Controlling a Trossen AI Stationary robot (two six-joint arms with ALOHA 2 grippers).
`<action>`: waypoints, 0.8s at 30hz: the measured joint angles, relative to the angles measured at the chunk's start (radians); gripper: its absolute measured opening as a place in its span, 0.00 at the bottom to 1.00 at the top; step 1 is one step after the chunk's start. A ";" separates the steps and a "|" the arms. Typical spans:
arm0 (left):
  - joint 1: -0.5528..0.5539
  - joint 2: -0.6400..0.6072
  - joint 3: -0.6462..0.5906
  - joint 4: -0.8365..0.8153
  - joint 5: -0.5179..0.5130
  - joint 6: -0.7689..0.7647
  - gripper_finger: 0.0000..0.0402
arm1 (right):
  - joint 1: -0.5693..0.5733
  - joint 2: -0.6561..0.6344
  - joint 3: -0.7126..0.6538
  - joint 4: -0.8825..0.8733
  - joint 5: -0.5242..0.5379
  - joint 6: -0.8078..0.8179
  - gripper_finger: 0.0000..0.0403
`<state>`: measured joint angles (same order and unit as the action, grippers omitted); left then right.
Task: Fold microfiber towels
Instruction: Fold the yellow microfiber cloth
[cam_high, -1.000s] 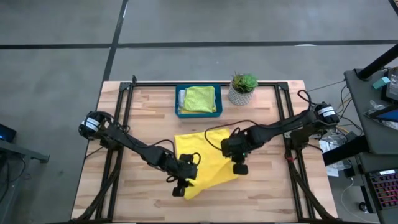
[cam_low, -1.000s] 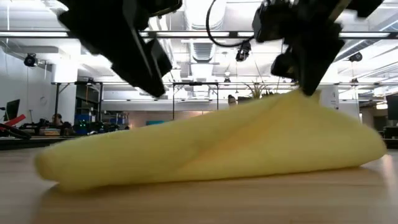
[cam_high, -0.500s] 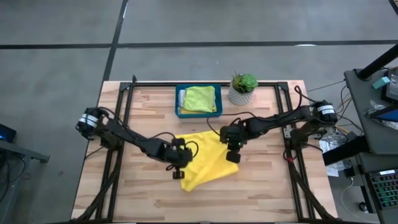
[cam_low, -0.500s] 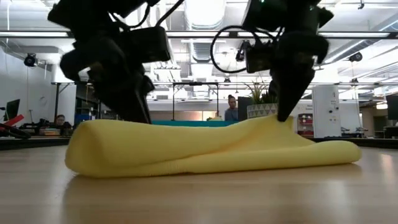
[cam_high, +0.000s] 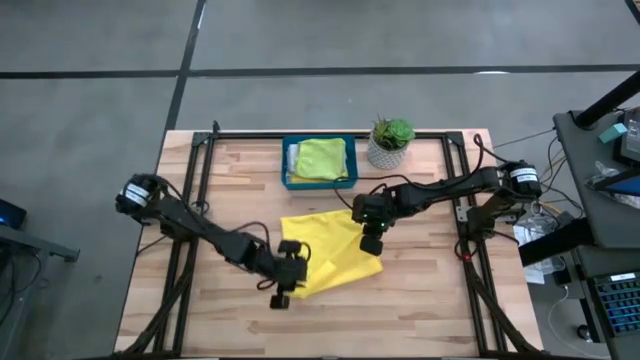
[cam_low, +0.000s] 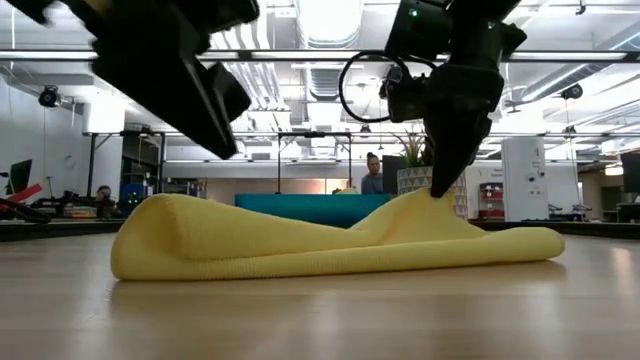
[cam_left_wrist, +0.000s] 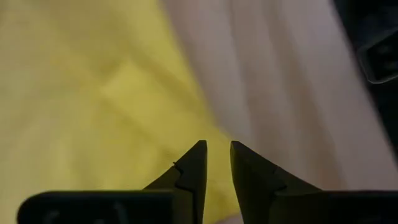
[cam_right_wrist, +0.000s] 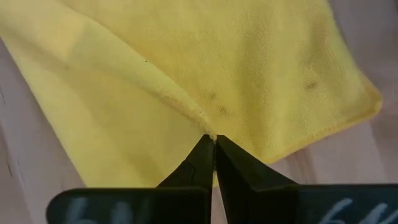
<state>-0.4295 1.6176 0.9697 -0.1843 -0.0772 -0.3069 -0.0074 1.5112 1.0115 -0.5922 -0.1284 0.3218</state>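
Note:
A yellow towel (cam_high: 330, 255) lies folded over on the wooden table, a rounded fold (cam_low: 150, 235) at one end. It also shows in the right wrist view (cam_right_wrist: 249, 62) and the left wrist view (cam_left_wrist: 93, 93). My right gripper (cam_high: 369, 243) is shut on the towel at its far right part. My left gripper (cam_high: 279, 296) hangs above the towel's near left end with a narrow gap between its fingers (cam_left_wrist: 217, 148), touching nothing. In the low view it stands well above the cloth (cam_low: 215, 120). A lime green towel (cam_high: 320, 158) lies in the teal tray (cam_high: 287, 160). My right gripper pinches the upper layer's edge (cam_right_wrist: 202, 118) between its two fingertips. The fingers come from above, pointing down. The cloth rises in a small peak (cam_low: 425, 200) at the fingers, while the rest of the towel lies slack on the table.
A small potted plant (cam_high: 390, 140) stands right of the tray at the table's far edge. Black frame rails (cam_high: 195, 190) run along the table's left and right sides. Bare wood (cam_high: 430, 300) lies near and right of the towel.
My right gripper has gone toward the far edge and down, laying the towel's held edge over the rest. The towel has sunk from a raised hump to a flat fold. My left gripper followed, then came off the cloth, rising and backing toward the near edge.

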 joint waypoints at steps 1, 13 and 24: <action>-0.020 0.004 0.003 0.003 0.003 -0.010 0.14 | 0.000 0.000 0.000 0.001 0.000 0.000 0.02; -0.142 0.038 0.010 -0.012 -0.101 -0.151 0.35 | 0.000 0.000 -0.001 0.003 -0.002 -0.007 0.02; -0.162 0.193 0.117 -0.100 -0.293 -0.001 0.44 | 0.000 0.000 -0.001 -0.006 -0.003 -0.008 0.02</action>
<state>-0.5911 1.8111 1.0866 -0.2846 -0.3703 -0.3078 -0.0071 1.5112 1.0103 -0.5983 -0.1310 0.3141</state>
